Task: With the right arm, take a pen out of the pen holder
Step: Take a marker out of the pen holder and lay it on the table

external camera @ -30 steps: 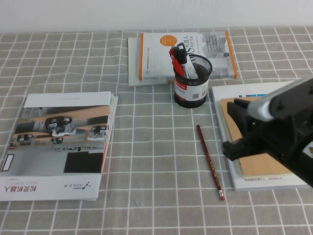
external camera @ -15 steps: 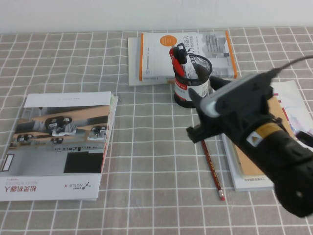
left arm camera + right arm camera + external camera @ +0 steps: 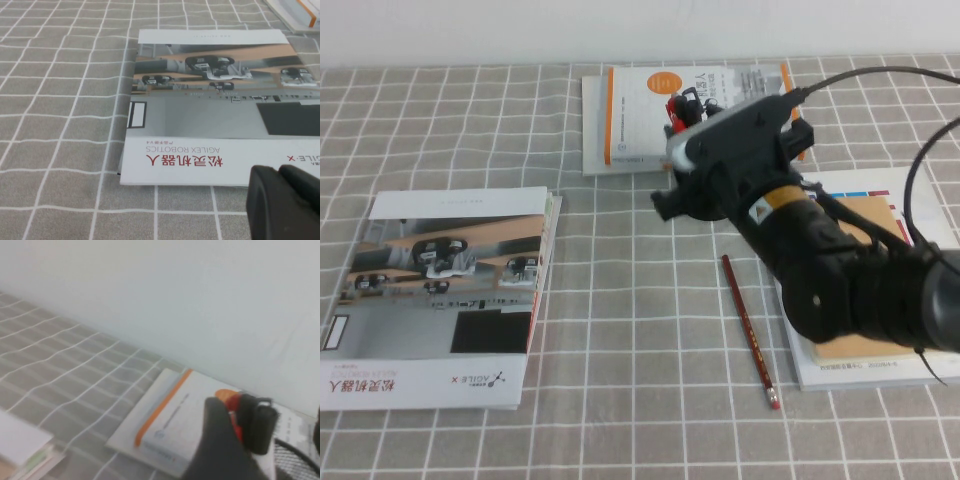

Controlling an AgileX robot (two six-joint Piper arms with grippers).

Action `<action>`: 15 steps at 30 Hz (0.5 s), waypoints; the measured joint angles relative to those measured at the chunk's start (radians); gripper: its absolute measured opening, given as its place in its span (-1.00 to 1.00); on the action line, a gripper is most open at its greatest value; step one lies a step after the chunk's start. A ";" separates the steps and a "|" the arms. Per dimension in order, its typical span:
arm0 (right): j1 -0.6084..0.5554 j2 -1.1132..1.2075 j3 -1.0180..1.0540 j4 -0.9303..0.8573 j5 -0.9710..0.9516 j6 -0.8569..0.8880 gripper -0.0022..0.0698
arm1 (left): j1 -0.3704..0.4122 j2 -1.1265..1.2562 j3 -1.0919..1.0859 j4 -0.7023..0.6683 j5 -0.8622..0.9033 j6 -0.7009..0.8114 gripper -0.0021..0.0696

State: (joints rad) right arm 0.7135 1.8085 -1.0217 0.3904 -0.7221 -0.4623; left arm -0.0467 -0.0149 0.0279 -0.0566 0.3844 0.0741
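The right hand (image 3: 265, 427) hovers wide open at the pens (image 3: 235, 412), which stand in the pen holder (image 3: 295, 460) on the surface (image 3: 620, 300). The left hand (image 3: 279, 174), fingers together, hangs by a booklet (image 3: 210, 100).

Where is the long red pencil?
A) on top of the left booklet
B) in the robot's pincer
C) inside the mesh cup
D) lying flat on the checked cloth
D: the pencil lies bare on the cloth; the right pincer is open over the pen holder, the left pincer is by the booklet.
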 joint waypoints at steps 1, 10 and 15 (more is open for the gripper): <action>-0.009 0.013 -0.021 0.015 0.000 -0.002 0.04 | 0.000 0.000 0.000 0.000 0.000 0.000 -0.95; -0.058 0.076 -0.101 0.042 0.002 -0.002 0.36 | 0.000 0.000 0.000 0.000 0.000 0.000 -0.95; -0.075 0.113 -0.112 0.046 0.002 -0.002 0.36 | 0.000 0.000 0.000 0.000 0.000 0.000 -0.95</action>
State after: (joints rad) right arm 0.6390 1.9213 -1.1338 0.4362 -0.7203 -0.4638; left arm -0.0467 -0.0149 0.0279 -0.0566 0.3844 0.0741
